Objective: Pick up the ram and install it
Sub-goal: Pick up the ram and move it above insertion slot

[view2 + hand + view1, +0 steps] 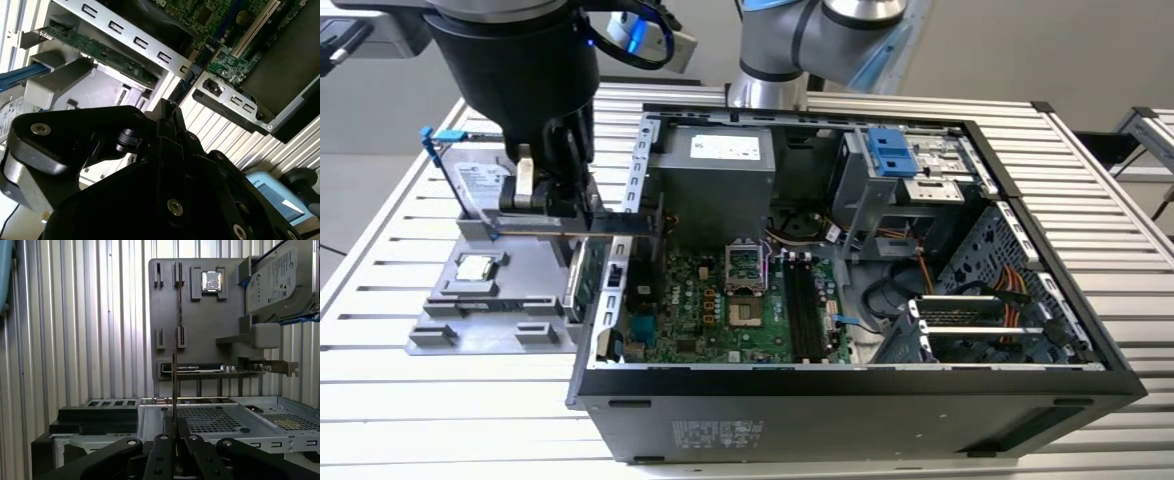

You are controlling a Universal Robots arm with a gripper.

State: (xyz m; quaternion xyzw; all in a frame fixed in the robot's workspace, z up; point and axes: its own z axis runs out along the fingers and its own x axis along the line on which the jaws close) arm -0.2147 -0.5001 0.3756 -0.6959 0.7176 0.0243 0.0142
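The gripper (547,208) sits at about 10 o'clock in the exterior view. Its fingers are closed flat against the 2 faces of the ram (616,226), which hangs level and edge-on as a thin dark line. The grip looks to be near the stick's middle, probably so that it balances and neither end sags. In the first wrist view the ram (174,371) runs straight out from between the fingertips of the gripper (175,432), so the opening is no wider than the board is thick. The stick is held above the grey fixture tray (438,338), clear of it, with 1 end reaching as far as the near wall of the computer case (854,400), at 3 o'clock from the gripper. On the tray lie a processor chip (476,268) and, propped on edge, a hard drive (478,185). A green card (587,278) stands between tray and case. The long black motherboard slots (803,310) lie at 4 o'clock from the gripper, well apart from the ram, so installation is not yet done
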